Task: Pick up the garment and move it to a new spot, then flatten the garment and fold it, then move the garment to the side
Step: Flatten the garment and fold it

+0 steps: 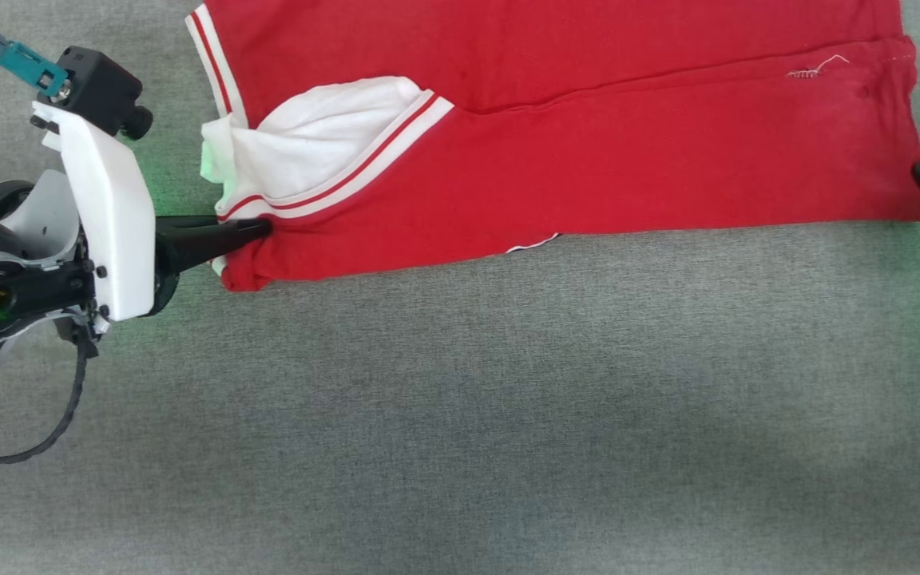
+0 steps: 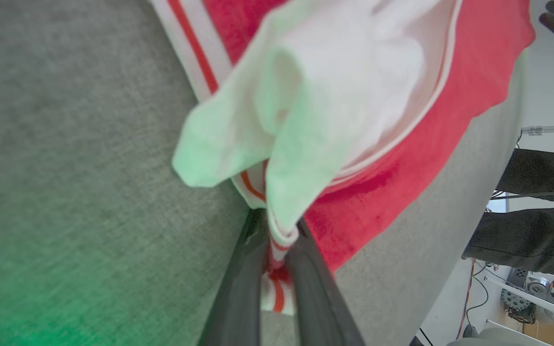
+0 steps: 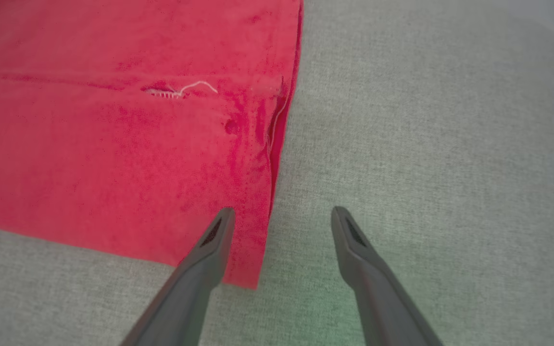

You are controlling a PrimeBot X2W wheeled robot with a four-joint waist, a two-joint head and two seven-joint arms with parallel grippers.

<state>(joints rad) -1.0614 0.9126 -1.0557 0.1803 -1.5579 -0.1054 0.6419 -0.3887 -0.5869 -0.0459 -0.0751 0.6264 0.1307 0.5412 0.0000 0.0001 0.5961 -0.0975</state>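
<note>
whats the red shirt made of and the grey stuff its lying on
The garment: a soft knit, likely cotton jersey, with a matte finish; it bunches and creases limply near its striped trim. The grey surface: woven cloth or a low-pile covering, matte; a fine flecked weave shows, though what lies under it can't be told.

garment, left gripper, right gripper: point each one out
garment [image 1: 628, 152], head view, middle of the red body fabric
left gripper [image 1: 259, 229], head view, fingertips shut on the garment's striped trim
right gripper [image 3: 282, 212], right wrist view, midway between its open fingertips
</note>
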